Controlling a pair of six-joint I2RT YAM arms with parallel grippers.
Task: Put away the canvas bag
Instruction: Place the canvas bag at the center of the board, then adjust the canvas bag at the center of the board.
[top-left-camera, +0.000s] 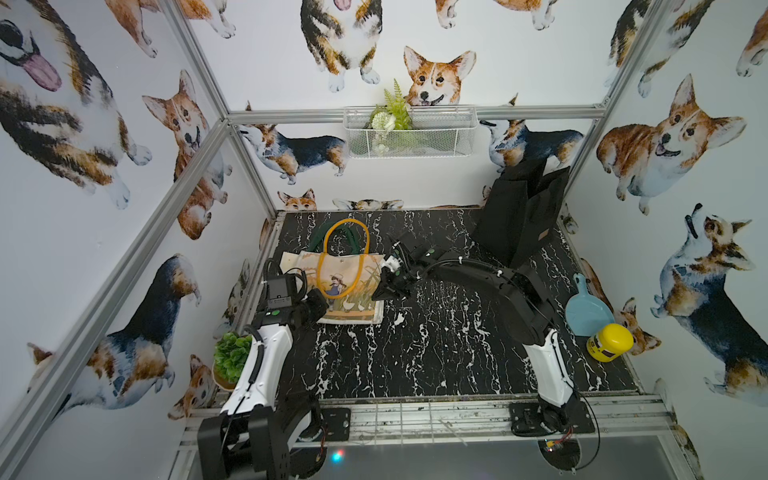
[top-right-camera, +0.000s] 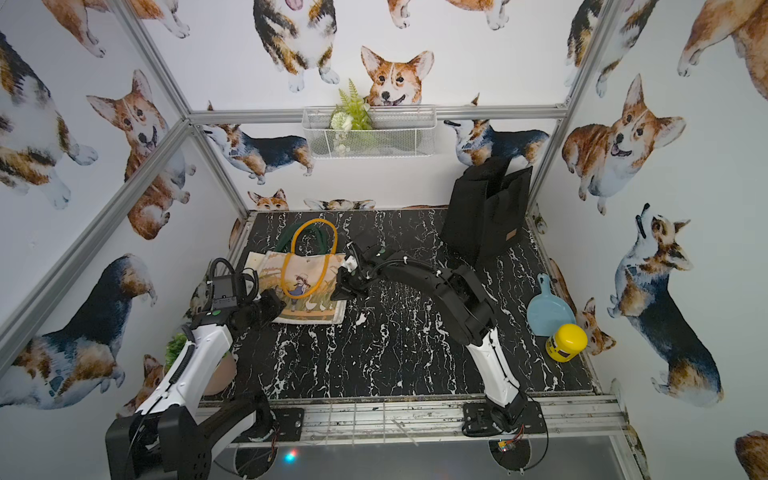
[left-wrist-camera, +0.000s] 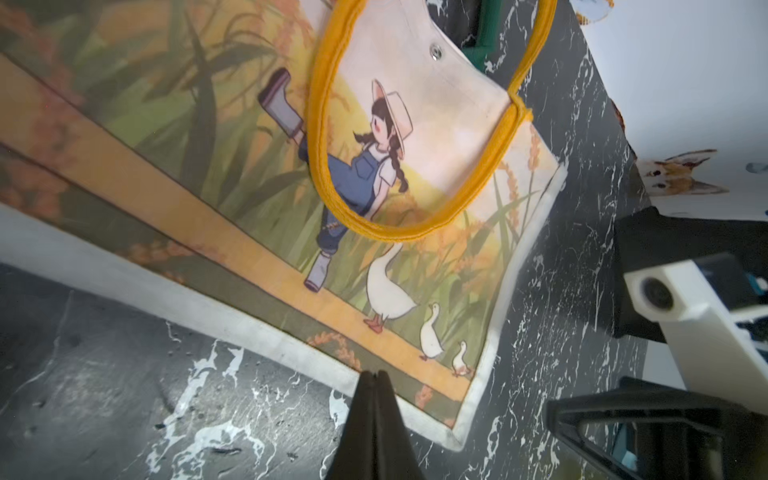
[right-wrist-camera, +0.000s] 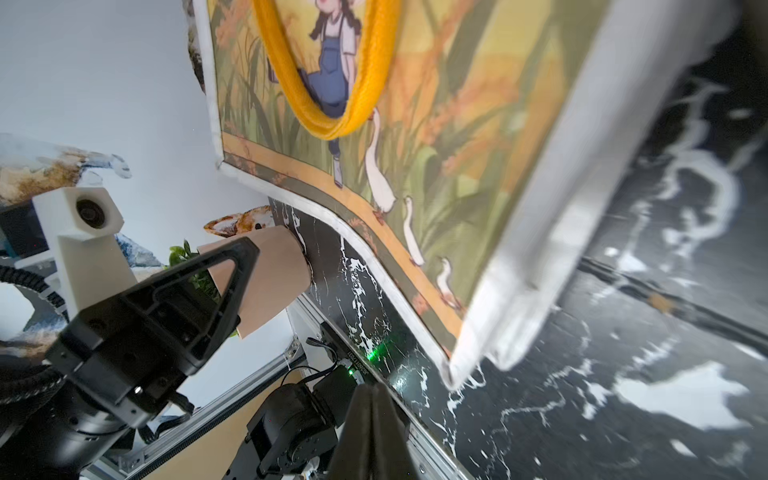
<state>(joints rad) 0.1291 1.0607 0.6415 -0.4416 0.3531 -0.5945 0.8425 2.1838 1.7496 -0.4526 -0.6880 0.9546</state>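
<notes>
**Left end effector** (left-wrist-camera: 376, 376): jaws pressed together with nothing between them, tip over the white near border of the canvas bag (left-wrist-camera: 232, 174) (contact with the cloth could not be judged).

**Right end effector** (right-wrist-camera: 374, 388): likewise closed and empty, tip just beside the bag's near right corner, above the tabletop (top-left-camera: 415, 353).

In both top views the two flanked the bag. The left end effector (top-left-camera: 319, 304) was at its near left corner and the right end effector (top-left-camera: 379, 291) at its right edge.

**Bag:** it lay flat on the far left part of the black marbled tabletop, printed face up, showing a girl with geese. Its yellow handle (left-wrist-camera: 399, 232) lay looped across the face, and a green handle (left-wrist-camera: 484, 39) projected past the far edge.

**Surroundings:**
- A black fabric container (top-left-camera: 519, 216) stood upright at the far right corner.
- A blue dustpan (top-left-camera: 586, 311) and a yellow-lidded jar (top-left-camera: 609, 343) sat just beside each other along the right edge.
- A potted plant (top-left-camera: 230, 359) stood at the near left.
</notes>
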